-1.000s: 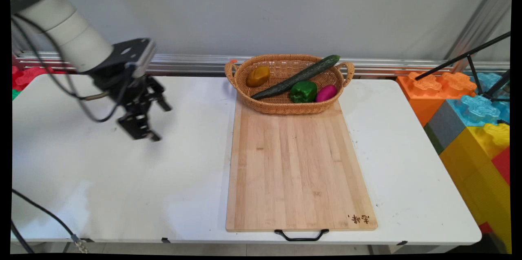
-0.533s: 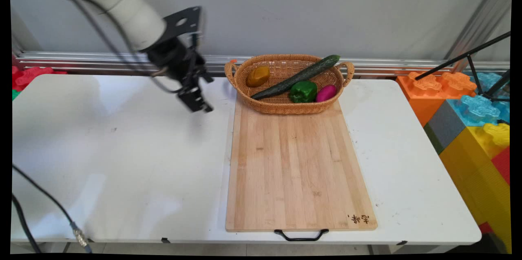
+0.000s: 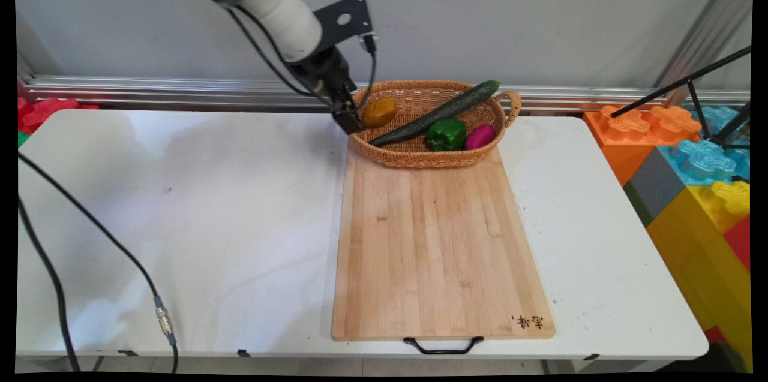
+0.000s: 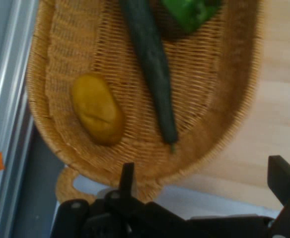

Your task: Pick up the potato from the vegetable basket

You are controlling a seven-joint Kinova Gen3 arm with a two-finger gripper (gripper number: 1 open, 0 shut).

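White table (image 3: 180,208), long wooden cutting board (image 3: 438,250) lying on it lengthwise, black handle at its near end. Wicker basket (image 3: 420,157) sits at the board's far end, by the wall. To the right of the table — a stack of big coloured foam blocks (image 3: 690,172).

Gripper (image 3: 351,124) hangs over the basket's left end, just above the rim, close beside the left handle. In the hand view the two fingers (image 4: 284,181) stand wide apart — released, nothing between them.

Inside the basket: a long dark green cucumber (image 3: 435,113) lies diagonally, its far tip resting over the back rim. Green bell pepper (image 3: 446,134) sits just right of the cucumber's middle, a magenta egg-shaped piece (image 3: 480,137) touching it on the right. Brown-yellow potato (image 3: 380,111) lies in the left end, nearest the gripper, apart from the cucumber.
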